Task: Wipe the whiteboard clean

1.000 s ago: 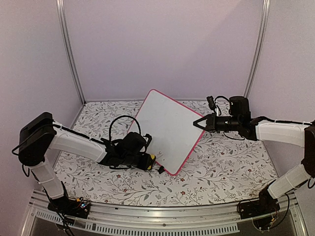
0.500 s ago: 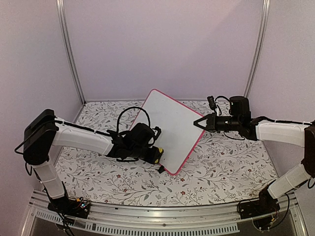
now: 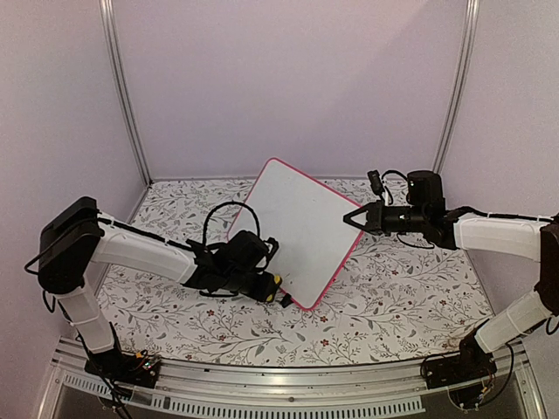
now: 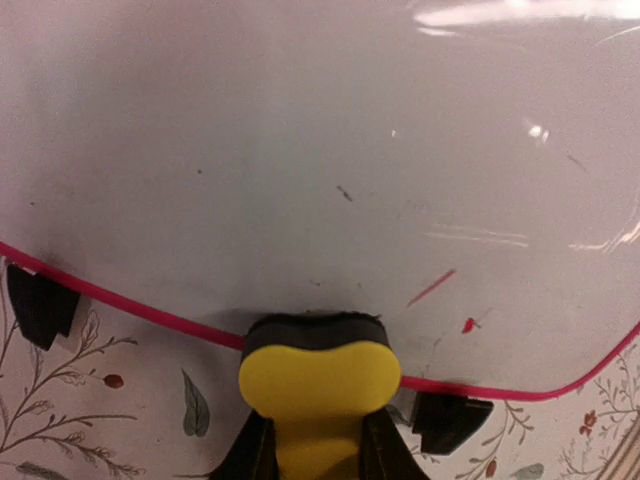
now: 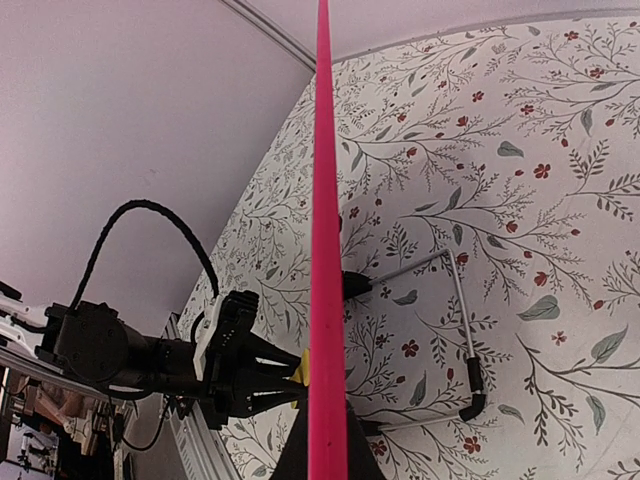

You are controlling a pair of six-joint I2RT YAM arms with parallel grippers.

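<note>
The whiteboard (image 3: 301,229) stands tilted on the bench (image 3: 402,292) with the right claw (image 3: 356,218) pinching its right edge, and the left claw (image 3: 271,285), clamped on a yellow eraser (image 4: 318,376), sits at the bottom edge, so the leftover red marks (image 4: 432,287) lie just up and right of it.

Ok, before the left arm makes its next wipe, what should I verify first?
1. Grip of right tool on the whiteboard edge: ok.
2. Hold of left tool on the yellow eraser: ok.
3. Eraser on the writing surface: not ok, it sits at the lower pink frame.
4. Board clean: not ok, red marks show up and right of the eraser.
5. Both black clip feet resting on the table: cannot tell.
</note>
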